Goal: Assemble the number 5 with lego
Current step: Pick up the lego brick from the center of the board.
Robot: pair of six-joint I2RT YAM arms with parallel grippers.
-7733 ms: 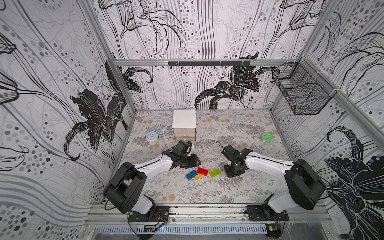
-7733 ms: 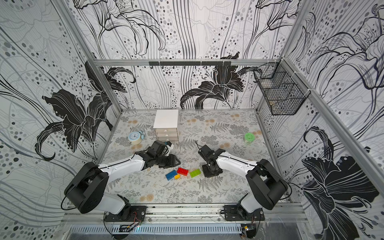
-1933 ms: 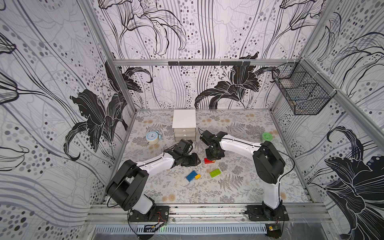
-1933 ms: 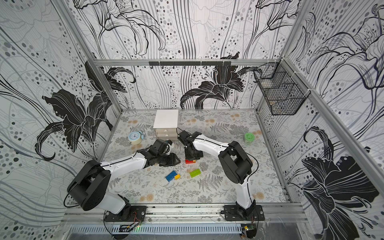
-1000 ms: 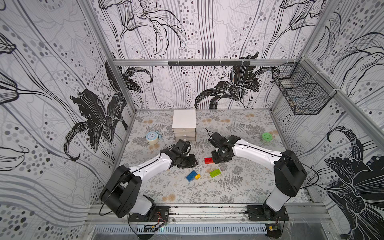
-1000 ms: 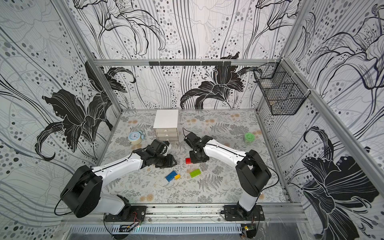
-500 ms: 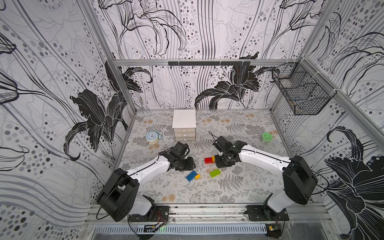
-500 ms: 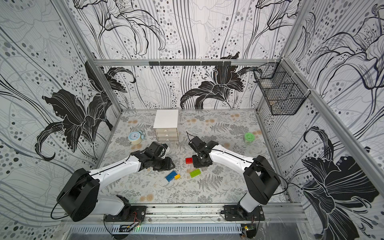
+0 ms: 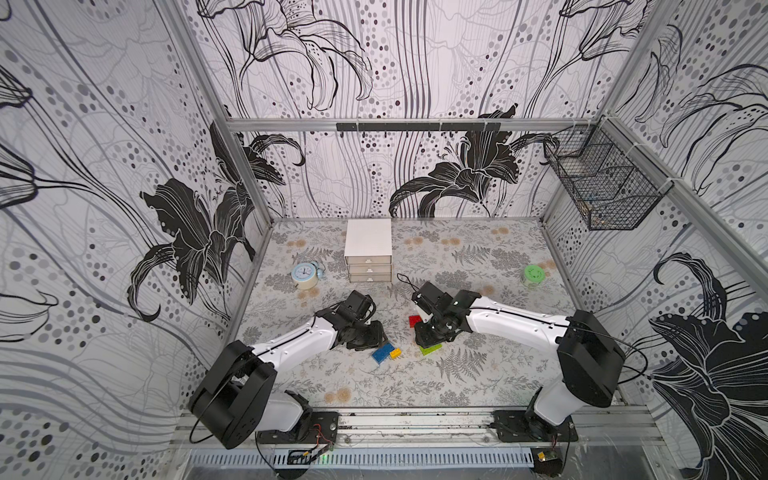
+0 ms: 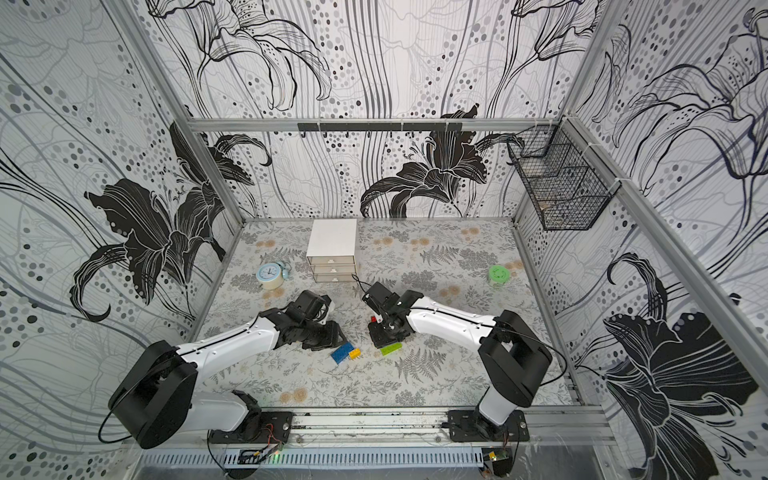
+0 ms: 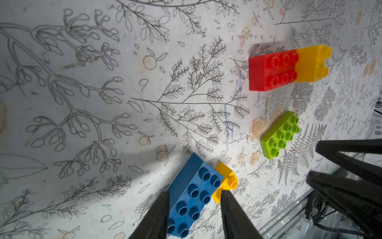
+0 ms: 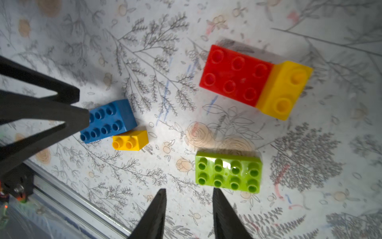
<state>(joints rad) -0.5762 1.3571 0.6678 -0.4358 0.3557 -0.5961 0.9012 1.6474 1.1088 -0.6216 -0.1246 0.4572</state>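
My left gripper (image 11: 195,192) hangs low over the table (image 11: 103,103). Its fingers are apart and straddle one end of the blue brick (image 11: 194,203), and I cannot tell whether either finger touches it. A small yellow brick (image 11: 226,181) lies against the blue brick's long side, right at one of my fingertips.

My right gripper (image 12: 189,190) is open and empty. The lime-green brick (image 12: 228,171) lies flat, studs up, just beyond its fingertips and a little off to one side. Further on is the red brick (image 12: 233,76), with a second yellow brick (image 12: 285,89) seated on one end of it. The bricks lie in three groups, near each other but apart, so the number 5 is not yet built.

In both top views my right wrist covers part of the green and red bricks. Toward the back wall stand a white drawer box (image 9: 368,239), an alarm clock (image 9: 304,275) and a green-topped jar (image 9: 534,274), all well apart from the bricks. A wire basket (image 9: 602,187) hangs on the side wall.
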